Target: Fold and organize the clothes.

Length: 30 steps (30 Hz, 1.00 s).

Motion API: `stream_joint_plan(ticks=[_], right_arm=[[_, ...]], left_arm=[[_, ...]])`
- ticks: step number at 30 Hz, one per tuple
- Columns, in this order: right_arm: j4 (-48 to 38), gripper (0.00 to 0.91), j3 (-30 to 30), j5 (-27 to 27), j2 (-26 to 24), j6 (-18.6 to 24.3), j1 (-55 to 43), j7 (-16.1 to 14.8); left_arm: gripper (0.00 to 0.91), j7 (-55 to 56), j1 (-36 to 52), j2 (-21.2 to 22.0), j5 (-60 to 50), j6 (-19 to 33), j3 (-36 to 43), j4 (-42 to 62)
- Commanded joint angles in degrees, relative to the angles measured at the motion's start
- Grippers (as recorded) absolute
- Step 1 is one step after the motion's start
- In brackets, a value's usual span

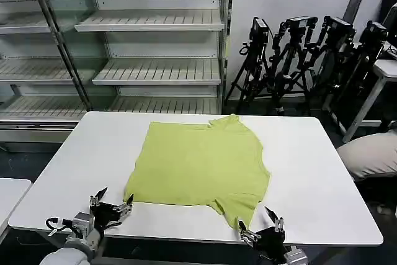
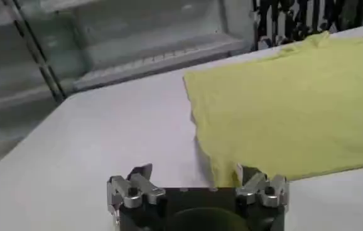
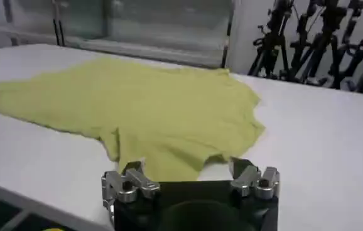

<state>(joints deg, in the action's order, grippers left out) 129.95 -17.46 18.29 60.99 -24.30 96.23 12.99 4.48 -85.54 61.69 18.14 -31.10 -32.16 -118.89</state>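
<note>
A: Where is the shirt?

B: Flat on the white desk, about the middle. Its collar side points to 3 o'clock, toward the right end of the desk. One sleeve sticks out at 5 o'clock, near the front edge.

A: And the left end effector?

B: At 7 o'clock, low over the desk just beside the shirt's near left corner. Its fingers stand apart with nothing between them. In the left wrist view, one fingertip sits right at the hem; I cannot tell whether it touches.

A: The right end effector?

B: At 5 o'clock, at the desk's front edge, just beside the sleeve. Fingers spread apart, holding nothing. From its wrist camera the sleeve lies directly ahead between the two fingers.

A: Anything else nearby?

B: Tripods behind the desk at 1 o'clock.
</note>
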Motion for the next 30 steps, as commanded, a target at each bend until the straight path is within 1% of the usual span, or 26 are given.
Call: stream_joint_plan(ticks=[1,9,12,15,18,24,27,30], right_arm=[[0.57,0.0,0.19,1.22,-0.08,-1.7,1.25,0.91],[-1.14,0.0,0.36,7.94,-0.29,-4.66,-0.13,0.41],[-1.24,0.0,0.4,8.58,-0.44,-5.02,-0.39,-0.02],[-1.1,0.0,0.35,8.82,-0.41,-4.73,-0.42,-0.79],[-0.84,0.0,0.09,8.65,-0.53,-3.23,-0.4,-2.22],[0.15,0.0,-1.21,8.7,-0.66,-0.56,-1.2,-4.03],[1.22,0.0,-2.97,9.33,-0.57,-0.52,-2.63,-4.32],[1.83,0.0,-5.83,11.68,-0.63,-1.66,-5.81,-4.38]], left_arm=[[0.01,0.74,-0.35,-0.19,1.74,-2.08,0.03,0.34],[0.01,0.55,-0.11,-0.12,1.76,-2.05,0.4,0.25],[0.01,0.49,-0.24,-0.06,1.7,-2.06,0.63,0.31],[0.01,0.44,-0.34,0.12,1.59,-2.04,0.89,0.36],[0.01,0.32,-0.19,0.39,1.59,-2.03,0.99,0.19],[0.01,0.02,0.53,1.05,1.72,-1.97,1.05,-1.05],[0.01,0.04,1.4,1.29,1.87,-1.94,1.01,-1.78],[0.01,0.12,3.17,1.5,2.92,-1.92,0.9,-2.54]])
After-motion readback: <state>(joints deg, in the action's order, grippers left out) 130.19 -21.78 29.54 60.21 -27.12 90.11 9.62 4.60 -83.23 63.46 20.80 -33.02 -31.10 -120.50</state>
